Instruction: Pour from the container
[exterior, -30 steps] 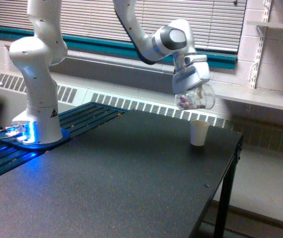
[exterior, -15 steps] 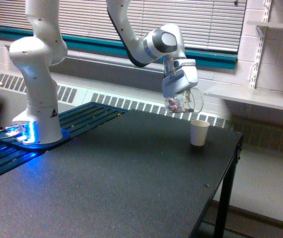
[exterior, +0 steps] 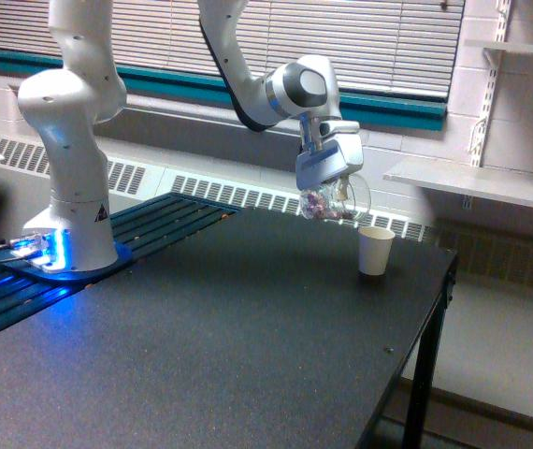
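My gripper (exterior: 324,178) is shut on the container (exterior: 328,200), a small clear mug with a wide round rim and brownish-pink bits inside. It is held tipped on its side above the black table (exterior: 201,346), toward the far edge. A white paper cup (exterior: 374,251) stands on the table below it and toward the exterior view's right, apart from the mug.
The arm's white base (exterior: 70,187) stands at the exterior view's left on a blue-lit mount. A radiator grille and window blinds run behind the table. The table's right edge (exterior: 439,309) drops off just past the paper cup. A shelf (exterior: 477,182) juts from the wall at right.
The gripper has carried the mug toward the exterior view's left, away from above the paper cup. The mug has stayed tipped on its side.
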Robot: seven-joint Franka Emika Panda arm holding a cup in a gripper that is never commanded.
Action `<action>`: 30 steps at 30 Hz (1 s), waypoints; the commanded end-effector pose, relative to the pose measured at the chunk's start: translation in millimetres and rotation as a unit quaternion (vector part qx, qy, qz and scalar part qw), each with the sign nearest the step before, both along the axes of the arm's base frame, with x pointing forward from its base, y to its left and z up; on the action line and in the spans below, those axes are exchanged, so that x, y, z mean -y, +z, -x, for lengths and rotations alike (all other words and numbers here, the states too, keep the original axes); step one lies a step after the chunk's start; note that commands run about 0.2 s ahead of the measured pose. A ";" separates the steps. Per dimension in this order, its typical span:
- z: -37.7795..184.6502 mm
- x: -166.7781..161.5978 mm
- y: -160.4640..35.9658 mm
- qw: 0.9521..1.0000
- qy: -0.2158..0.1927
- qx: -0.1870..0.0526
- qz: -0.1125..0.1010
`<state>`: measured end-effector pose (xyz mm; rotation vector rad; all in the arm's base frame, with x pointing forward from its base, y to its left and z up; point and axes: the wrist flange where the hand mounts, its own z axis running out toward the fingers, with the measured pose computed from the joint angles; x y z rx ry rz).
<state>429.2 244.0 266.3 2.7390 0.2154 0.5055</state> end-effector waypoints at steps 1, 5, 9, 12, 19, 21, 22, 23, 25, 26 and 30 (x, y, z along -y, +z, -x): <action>0.3 -15.3 -4.7 1.000 0.022 -0.005 0.010; -1.7 -20.3 -9.9 0.999 0.029 -0.011 0.018; -6.2 -24.7 -13.3 0.999 0.032 -0.014 0.021; -10.3 -28.3 -14.1 0.999 0.034 -0.016 0.021; -20.5 -34.5 -16.5 0.999 0.037 -0.019 0.028; -22.7 -37.3 -17.0 0.999 0.040 -0.022 0.030; -23.7 -38.2 -17.2 0.998 0.040 -0.022 0.031; -24.3 -39.6 -17.6 0.998 0.042 -0.024 0.032; -24.4 -41.5 -19.6 0.998 0.047 -0.029 0.037; -24.1 -41.9 -20.6 0.998 0.049 -0.031 0.040; -21.1 -41.9 -24.9 0.996 0.059 -0.045 0.055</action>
